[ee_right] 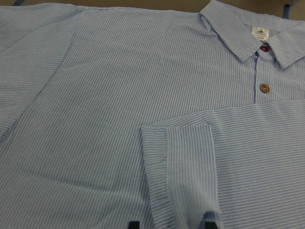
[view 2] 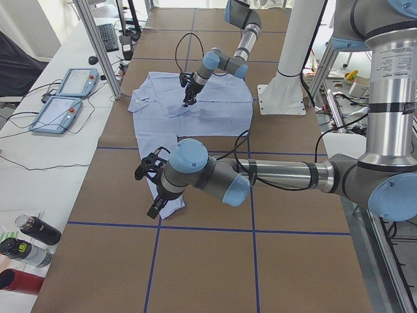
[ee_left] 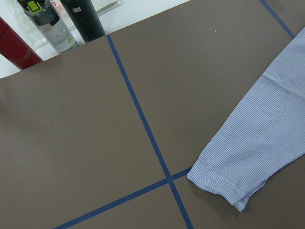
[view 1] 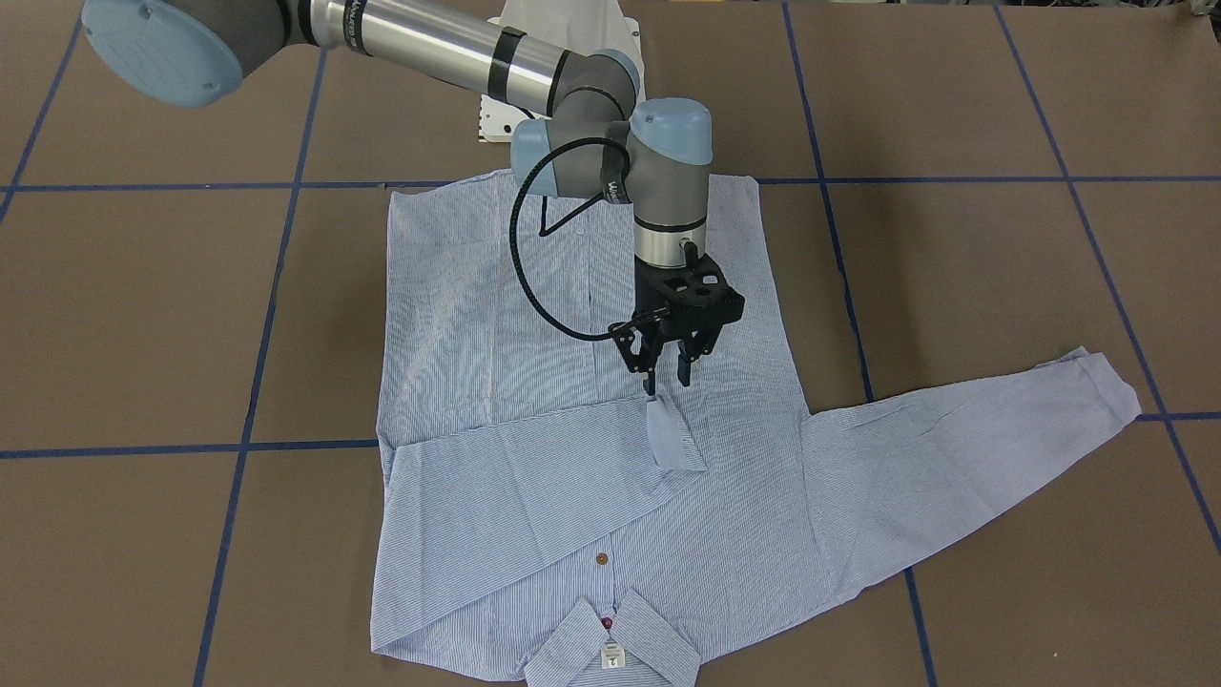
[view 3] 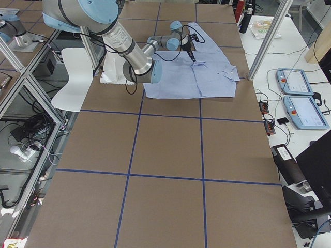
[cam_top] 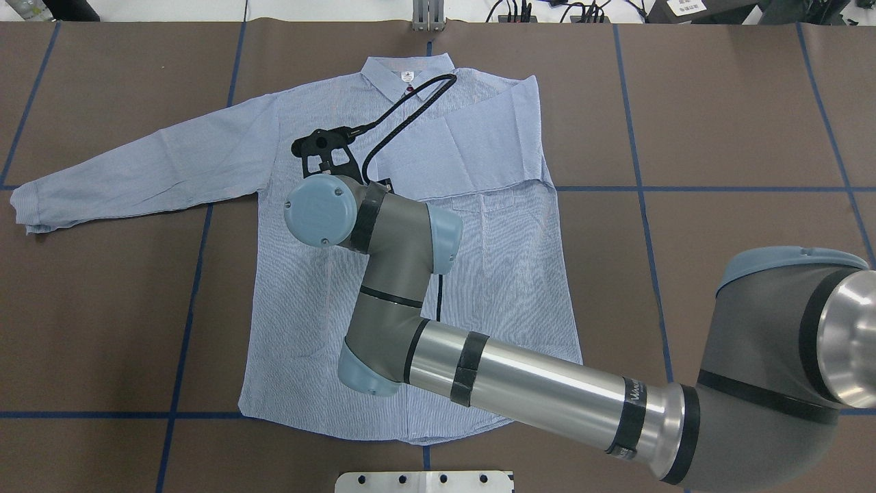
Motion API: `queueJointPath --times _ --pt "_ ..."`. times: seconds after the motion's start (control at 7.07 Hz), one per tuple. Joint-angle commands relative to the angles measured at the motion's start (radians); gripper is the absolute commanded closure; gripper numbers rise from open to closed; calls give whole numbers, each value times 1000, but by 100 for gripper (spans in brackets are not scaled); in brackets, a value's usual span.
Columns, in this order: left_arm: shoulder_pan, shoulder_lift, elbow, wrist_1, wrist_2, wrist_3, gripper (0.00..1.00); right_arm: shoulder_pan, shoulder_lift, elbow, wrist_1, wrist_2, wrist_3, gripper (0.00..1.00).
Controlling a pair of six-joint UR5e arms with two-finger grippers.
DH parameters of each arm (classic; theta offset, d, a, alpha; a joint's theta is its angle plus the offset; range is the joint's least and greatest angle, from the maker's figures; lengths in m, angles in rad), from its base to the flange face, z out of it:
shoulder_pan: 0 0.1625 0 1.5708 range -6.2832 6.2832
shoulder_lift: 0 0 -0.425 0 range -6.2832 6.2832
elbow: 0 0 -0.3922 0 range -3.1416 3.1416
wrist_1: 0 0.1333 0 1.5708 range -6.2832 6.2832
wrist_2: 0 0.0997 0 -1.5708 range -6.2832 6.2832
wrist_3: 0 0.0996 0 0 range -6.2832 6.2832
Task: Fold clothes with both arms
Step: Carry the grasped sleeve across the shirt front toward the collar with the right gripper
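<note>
The brown table covering [cam_top: 718, 103] is marked into squares by blue tape lines [ee_left: 143, 124]. A long-sleeved light blue shirt with fine white stripes [cam_top: 506, 274] lies flat on it, front side up, collar [cam_top: 404, 72] at the far edge from the robot's base.

1. Left side. The left sleeve [cam_top: 137, 171] is spread straight out from the body. Its cuff [ee_left: 224, 183] rests on the covering just beside a tape crossing. The black two-finger left gripper [view 2: 154, 205] hangs above this cuff, apart from it. It shows only in the left side view, so whether its fingers are spread or pressed together cannot be told. Beyond the table edge stand 3 bottles: a red one [ee_left: 16, 50], a clear one with a green cap [ee_left: 47, 24] and a black one [ee_left: 88, 19].

2. Centre. The black two-finger right gripper [view 1: 668, 380] points down over the chest. Its fingers are spread, and in the right wrist view the 2 tips stand one at each side of the right sleeve's cuff [ee_right: 183, 167]. A small white label [ee_right: 260, 31] sits inside the collar, with a reddish-brown button [ee_right: 264, 88] on the placket below it.

3. Right side. The right sleeve [cam_top: 472, 144] is folded inward across the chest. The silver-grey right arm with light blue joint caps [cam_top: 534, 390] reaches in over the hem.
</note>
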State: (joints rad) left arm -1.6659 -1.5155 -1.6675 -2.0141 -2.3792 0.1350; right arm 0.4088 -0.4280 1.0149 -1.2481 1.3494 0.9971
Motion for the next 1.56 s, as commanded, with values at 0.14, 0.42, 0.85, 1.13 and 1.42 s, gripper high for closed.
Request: queueJointPath --times 0.14,0.42,0.85,1.13,1.42 --pt "0 0 0 0 0 0 0 -1 38 -45 1 -15 -3 0" --pt "2 0 0 0 0 0 0 118 15 -44 68 194 -38 0" --pt "0 0 -1 0 -6 0 0 130 -41 -47 168 269 56 7" --pt "0 0 0 0 -6 0 0 116 -74 -52 249 263 112 20" --pt "0 0 -1 0 -6 0 0 102 -74 -68 253 254 112 26"
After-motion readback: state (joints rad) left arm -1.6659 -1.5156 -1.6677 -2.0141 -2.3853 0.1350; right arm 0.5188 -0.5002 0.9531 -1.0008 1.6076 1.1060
